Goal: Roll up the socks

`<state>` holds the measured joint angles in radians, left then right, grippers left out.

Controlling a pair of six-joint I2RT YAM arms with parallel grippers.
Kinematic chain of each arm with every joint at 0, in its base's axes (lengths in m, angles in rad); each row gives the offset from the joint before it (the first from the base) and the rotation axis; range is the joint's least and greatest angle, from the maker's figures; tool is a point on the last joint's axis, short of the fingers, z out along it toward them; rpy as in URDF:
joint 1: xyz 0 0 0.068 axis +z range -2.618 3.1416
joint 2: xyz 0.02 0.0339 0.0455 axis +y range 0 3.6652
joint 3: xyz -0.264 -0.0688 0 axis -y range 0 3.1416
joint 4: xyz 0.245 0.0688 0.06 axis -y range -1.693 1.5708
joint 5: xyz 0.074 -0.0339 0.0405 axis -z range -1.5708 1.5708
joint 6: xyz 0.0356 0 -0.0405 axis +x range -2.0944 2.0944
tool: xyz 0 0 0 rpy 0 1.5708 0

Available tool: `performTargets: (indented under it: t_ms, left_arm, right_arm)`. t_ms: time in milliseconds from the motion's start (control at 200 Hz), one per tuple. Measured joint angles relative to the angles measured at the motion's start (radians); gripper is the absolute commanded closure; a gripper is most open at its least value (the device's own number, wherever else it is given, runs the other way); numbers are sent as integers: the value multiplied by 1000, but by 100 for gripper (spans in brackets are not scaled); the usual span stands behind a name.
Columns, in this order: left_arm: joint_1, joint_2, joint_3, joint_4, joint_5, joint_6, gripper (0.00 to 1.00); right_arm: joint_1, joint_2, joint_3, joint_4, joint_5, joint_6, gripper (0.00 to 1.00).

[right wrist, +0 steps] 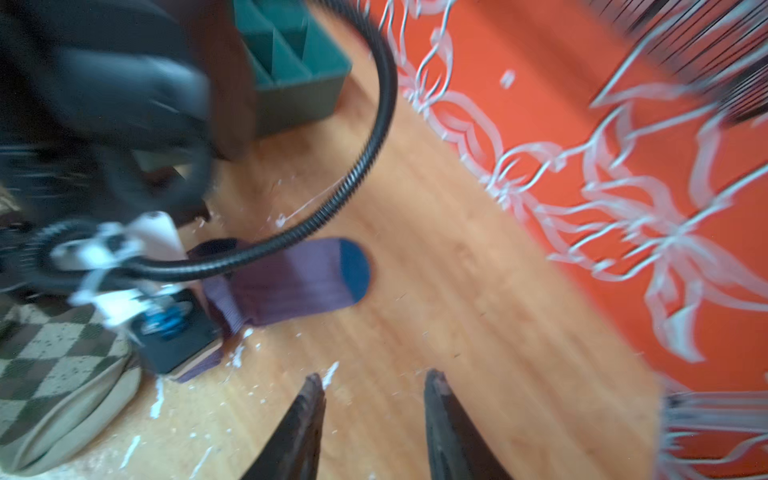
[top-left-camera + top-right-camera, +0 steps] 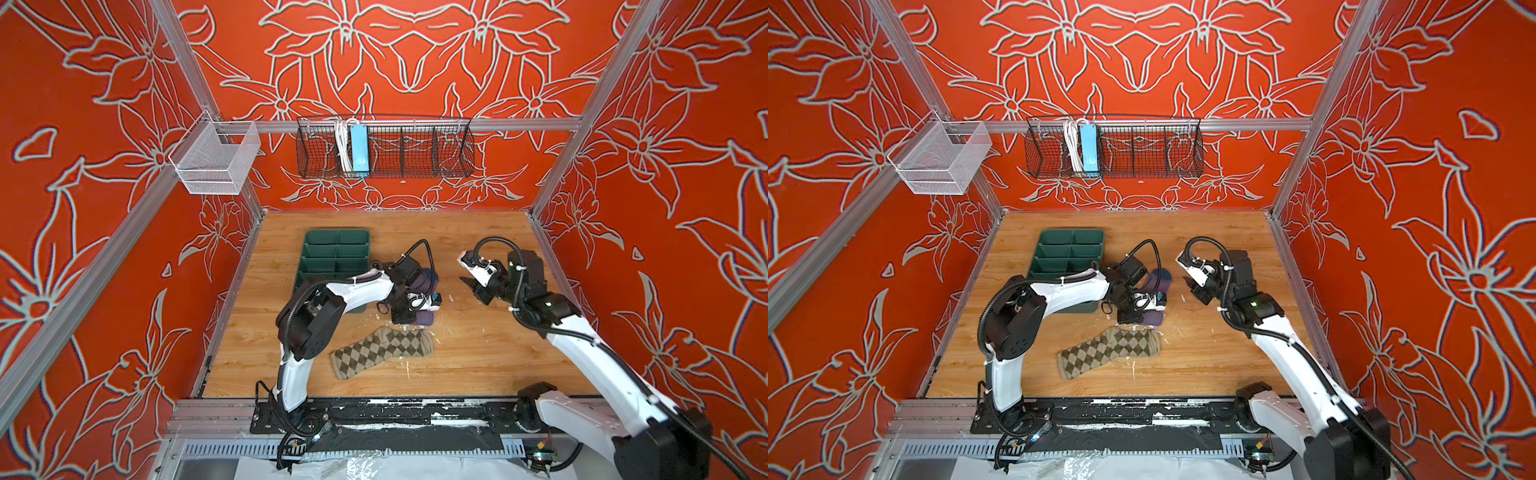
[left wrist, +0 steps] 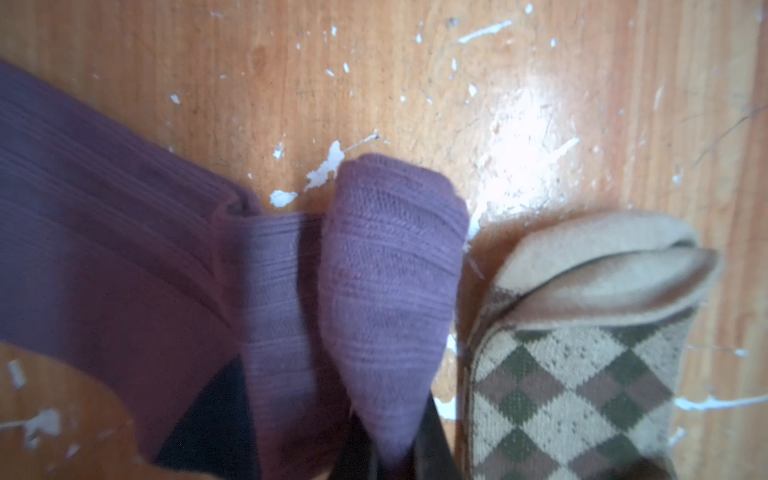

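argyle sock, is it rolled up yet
No, in a top view the argyle sock lies flat and stretched out at full length on the wooden table, with no part of it rolled.

**Both arms, as seen in the top and wrist views.** We show two matching arms. The left arm and the right arm alternate glossy white links with black joint housings. In a top view, the left elbow housing carries a cluster of small round holes. Black corrugated conduit arcs from each wrist, bound with white cable ties. We note a green indicator light on a black joint of the right arm. A white wrist module with a blue insert sits near the left arm's tip. The right gripper ends in two dark, tapering fingers. Both arms rise from a black base rail flecked with white.
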<state>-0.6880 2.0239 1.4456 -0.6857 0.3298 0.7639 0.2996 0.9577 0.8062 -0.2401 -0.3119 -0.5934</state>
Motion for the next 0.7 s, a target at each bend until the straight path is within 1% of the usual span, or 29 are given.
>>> performTargets:
  t_ms: [65,125,215,270,345,510,701]
  left_arm:
    - [16,49,74,-64,38,-25,100]
    - [29,93,140,-120,76,-47,100]
    - [46,139,206,-182,122,-76,100]
    - [54,158,231,-208,146,-86,100]
    - [64,174,254,-236,172,-98,100]
    - [72,195,277,-275,203,-111,100]
    - [74,214,299,-300,220,-114,100]
  right_arm:
    - [19,-48,-1,-9,-11,-60,55]
    - [72,-77,-2,-31,-7,-134,52]
    - [212,-87,-27,-55,48,-259,50]
    - [300,-65,-63,-63,103,-328,50]
    - [371,-5,-98,-62,162,-389,48]
    - [428,195,-143,18,257,-452,46]
    - [436,387,-145,161,314,-480,45]
